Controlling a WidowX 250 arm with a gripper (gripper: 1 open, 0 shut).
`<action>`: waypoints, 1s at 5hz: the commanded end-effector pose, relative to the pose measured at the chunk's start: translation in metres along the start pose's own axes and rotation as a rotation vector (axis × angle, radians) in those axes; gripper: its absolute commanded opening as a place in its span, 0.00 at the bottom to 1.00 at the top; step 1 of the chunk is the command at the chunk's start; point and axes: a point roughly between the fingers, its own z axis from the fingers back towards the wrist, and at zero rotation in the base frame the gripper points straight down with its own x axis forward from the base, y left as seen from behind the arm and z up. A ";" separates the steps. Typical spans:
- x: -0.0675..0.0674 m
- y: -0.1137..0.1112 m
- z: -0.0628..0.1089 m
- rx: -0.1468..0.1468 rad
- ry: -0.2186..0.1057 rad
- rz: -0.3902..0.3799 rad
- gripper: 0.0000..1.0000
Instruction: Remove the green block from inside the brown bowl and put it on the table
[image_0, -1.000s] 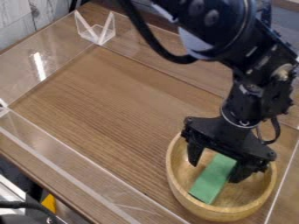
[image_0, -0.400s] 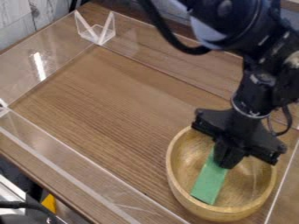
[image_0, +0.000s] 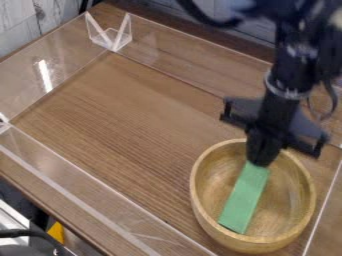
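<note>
The brown bowl (image_0: 202, 196) sits on the table (image_0: 120, 120) at the front right. The green block (image_0: 246, 198) lies inside it, near end by the bowl's front wall. My gripper (image_0: 263, 156) points straight down over the bowl's far side. Its dark fingers are above the block's far end.
Clear acrylic walls (image_0: 54, 70) run along the table's left and front edges. A small clear acrylic stand (image_0: 110, 32) sits at the back left. Bare wood-grain tabletop stretches left of the bowl.
The fingers, open around the block a second ago, are now above its far end. The hand has risen.
</note>
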 end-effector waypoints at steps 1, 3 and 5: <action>0.015 0.017 0.037 -0.055 -0.072 0.019 0.00; 0.004 0.042 0.057 -0.070 -0.084 0.095 0.00; -0.001 0.041 0.049 -0.048 -0.058 0.190 0.00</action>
